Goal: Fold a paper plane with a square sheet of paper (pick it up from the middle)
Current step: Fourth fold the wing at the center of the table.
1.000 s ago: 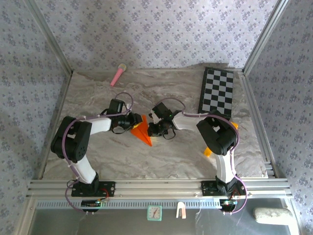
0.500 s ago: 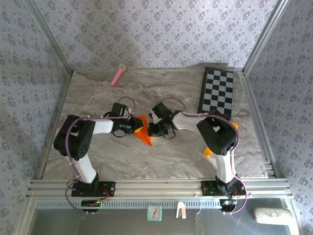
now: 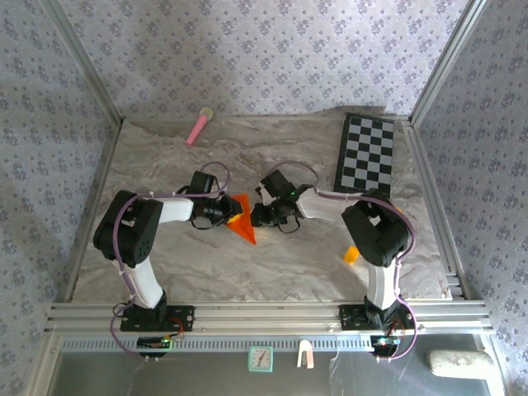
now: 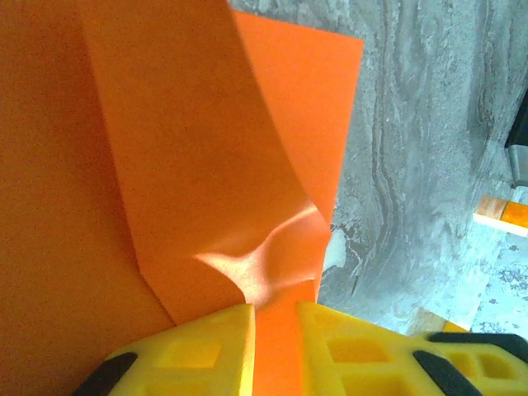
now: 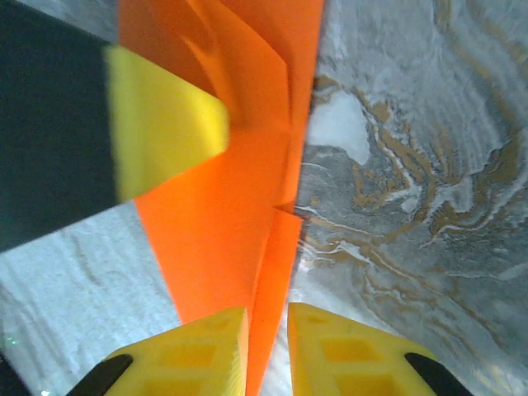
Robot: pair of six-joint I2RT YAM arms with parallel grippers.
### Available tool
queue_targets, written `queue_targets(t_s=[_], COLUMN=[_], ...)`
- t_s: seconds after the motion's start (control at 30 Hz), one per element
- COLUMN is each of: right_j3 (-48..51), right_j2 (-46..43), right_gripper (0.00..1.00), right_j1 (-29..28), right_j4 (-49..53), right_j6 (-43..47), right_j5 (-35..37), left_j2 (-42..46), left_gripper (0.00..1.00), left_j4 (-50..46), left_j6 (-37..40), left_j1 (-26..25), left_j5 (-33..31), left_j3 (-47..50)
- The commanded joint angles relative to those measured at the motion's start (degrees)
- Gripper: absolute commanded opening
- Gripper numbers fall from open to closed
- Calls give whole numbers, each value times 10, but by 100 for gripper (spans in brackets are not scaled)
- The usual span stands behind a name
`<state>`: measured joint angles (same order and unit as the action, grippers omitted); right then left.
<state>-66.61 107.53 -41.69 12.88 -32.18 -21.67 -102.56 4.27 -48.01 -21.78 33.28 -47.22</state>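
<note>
Top view: the paper plane (image 3: 242, 221) lies on the tabletop (image 3: 289, 264) with its nose toward the arm bases. The left claw (image 3: 224, 213) and the right claw (image 3: 262, 217) flank its long axis and are equally near.

Left wrist: the left claw is part open around a buckled flap.

Right wrist: a fold edge runs straight into the right claw's narrow gap. I cannot tell whether it is pinched.

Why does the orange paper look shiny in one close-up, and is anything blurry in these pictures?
Left wrist view: light catches the orange paper at its curved crease, a pale glare patch just above the left hand. Right wrist view: that hand's yellow finger looks smeared, while the marbled table beside it is crisp. Top view: even light, soft shadow on the left wall.
</note>
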Motion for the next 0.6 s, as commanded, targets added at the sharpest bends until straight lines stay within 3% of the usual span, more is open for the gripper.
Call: queue_targets(t_s=[0.0, 0.27, 0.57], right_j3=[1, -12, -41], right_j2=[-24, 17, 61], right_gripper=[19, 6, 3], right_j1=[-3, -18, -32], right_j4=[14, -30, -34], right_j6=[-8, -34, -51], right_j5=[4, -55, -59], left_j2=[-24, -25, -29], left_gripper=[21, 20, 20], left_j4=[-58, -63, -60], left_j6=[8, 4, -4], left_j1=[-5, -6, -10], left_j5=[-31, -37, -36], left_j3=[-1, 0, -1])
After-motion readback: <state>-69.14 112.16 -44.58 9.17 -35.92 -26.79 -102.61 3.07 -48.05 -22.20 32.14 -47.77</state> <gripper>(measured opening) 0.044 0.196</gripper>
